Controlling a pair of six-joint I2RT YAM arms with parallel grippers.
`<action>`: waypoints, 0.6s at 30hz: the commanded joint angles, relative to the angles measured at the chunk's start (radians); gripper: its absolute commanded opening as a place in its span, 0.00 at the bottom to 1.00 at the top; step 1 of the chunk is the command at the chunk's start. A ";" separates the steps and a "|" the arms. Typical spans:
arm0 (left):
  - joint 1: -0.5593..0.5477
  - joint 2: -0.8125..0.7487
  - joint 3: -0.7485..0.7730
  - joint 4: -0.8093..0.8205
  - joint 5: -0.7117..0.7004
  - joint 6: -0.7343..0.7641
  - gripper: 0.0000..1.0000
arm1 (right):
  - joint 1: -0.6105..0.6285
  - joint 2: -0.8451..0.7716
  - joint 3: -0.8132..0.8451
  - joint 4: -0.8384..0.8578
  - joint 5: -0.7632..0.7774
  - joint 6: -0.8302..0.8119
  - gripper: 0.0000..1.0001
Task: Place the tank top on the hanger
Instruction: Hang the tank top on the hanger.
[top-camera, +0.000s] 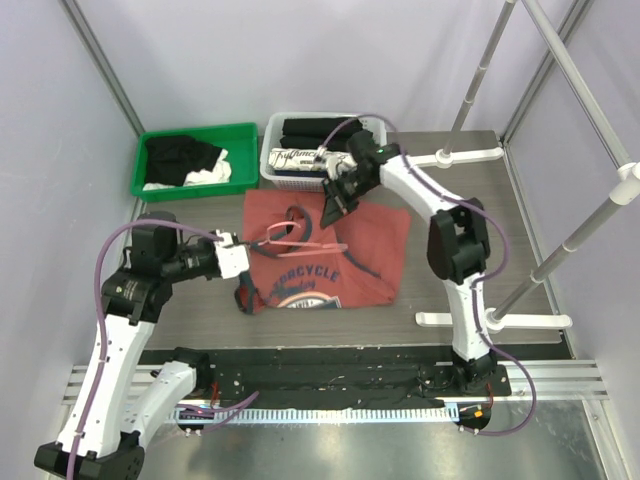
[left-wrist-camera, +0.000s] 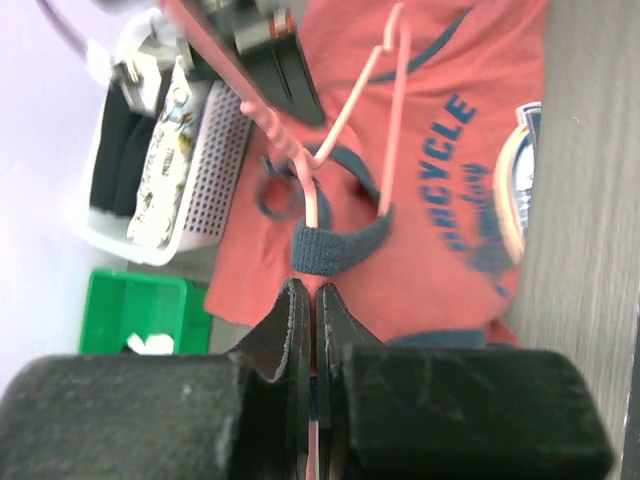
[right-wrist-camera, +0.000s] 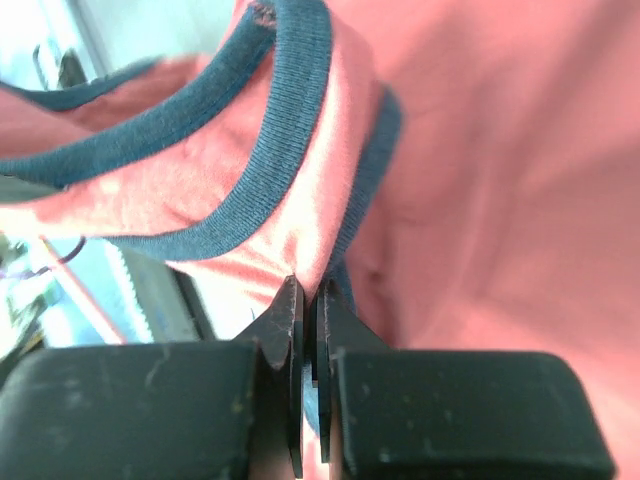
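Observation:
The rust-red tank top (top-camera: 370, 250) lies flat mid-table, its blue chest print facing up. The pink wire hanger (top-camera: 310, 246) is held up above its upper left part, hook near the neck. My left gripper (top-camera: 248, 248) is at the shirt's left edge, shut on the hanger wire (left-wrist-camera: 394, 120), which runs through a navy strap loop (left-wrist-camera: 335, 245). My right gripper (top-camera: 335, 205) is over the shirt's top edge. In the right wrist view it (right-wrist-camera: 312, 295) is shut on a fold of red cloth with navy trim (right-wrist-camera: 290, 130).
A white basket (top-camera: 290, 170) with folded black clothes and a white printed cloth stands right behind the shirt. A green bin (top-camera: 195, 160) sits at the back left. A white rack's poles (top-camera: 470, 155) and foot (top-camera: 490, 320) stand on the right.

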 joint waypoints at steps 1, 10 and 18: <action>-0.002 0.027 0.043 0.282 -0.101 -0.289 0.00 | -0.039 -0.187 0.070 0.046 0.124 0.000 0.01; -0.002 0.084 0.154 0.365 -0.261 -0.567 0.00 | -0.105 -0.444 -0.149 0.276 0.267 0.068 0.01; -0.002 0.144 0.287 0.287 -0.404 -0.723 0.00 | -0.106 -0.610 -0.405 0.405 0.370 0.106 0.01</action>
